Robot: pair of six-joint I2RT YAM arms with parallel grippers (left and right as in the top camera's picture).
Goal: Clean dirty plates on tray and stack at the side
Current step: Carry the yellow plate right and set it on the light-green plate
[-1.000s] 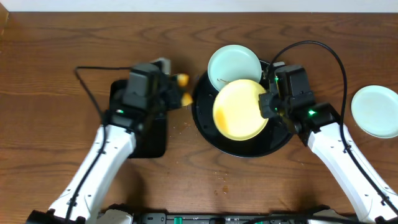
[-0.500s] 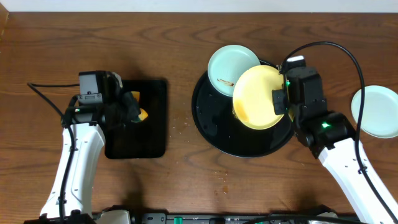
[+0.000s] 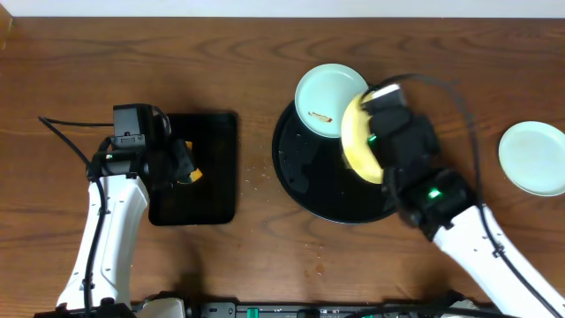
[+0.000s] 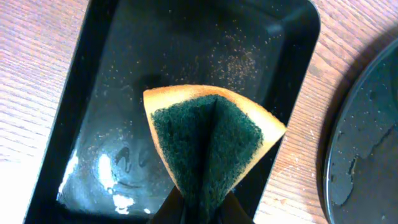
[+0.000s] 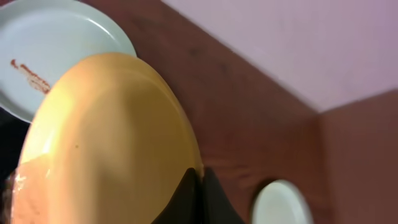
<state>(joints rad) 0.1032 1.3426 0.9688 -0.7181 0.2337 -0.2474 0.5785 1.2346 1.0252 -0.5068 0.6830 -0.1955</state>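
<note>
My right gripper (image 5: 198, 180) is shut on the rim of the pale yellow plate (image 3: 357, 141), also in the right wrist view (image 5: 106, 143), and holds it tilted steeply above the round black tray (image 3: 305, 181). A pale blue plate (image 3: 325, 95) with a brown smear rests on the tray's far rim, also in the right wrist view (image 5: 56, 43). Another pale blue plate (image 3: 532, 157) lies on the table at the right, also in the right wrist view (image 5: 281, 204). My left gripper (image 4: 202, 202) is shut on a folded green-and-yellow sponge (image 4: 208, 137) over the rectangular black tray (image 3: 212, 168).
The rectangular tray (image 4: 112, 81) is wet and speckled with crumbs. Crumbs lie on the wooden table (image 3: 265, 177) between the trays. The round tray's edge (image 4: 360, 143) shows at the right of the left wrist view. A wall runs along the table's far edge.
My right gripper has lifted the yellow plate and tipped it up on edge. My left arm swung left with the sponge from beside the round tray to the rectangular tray, then stayed.
</note>
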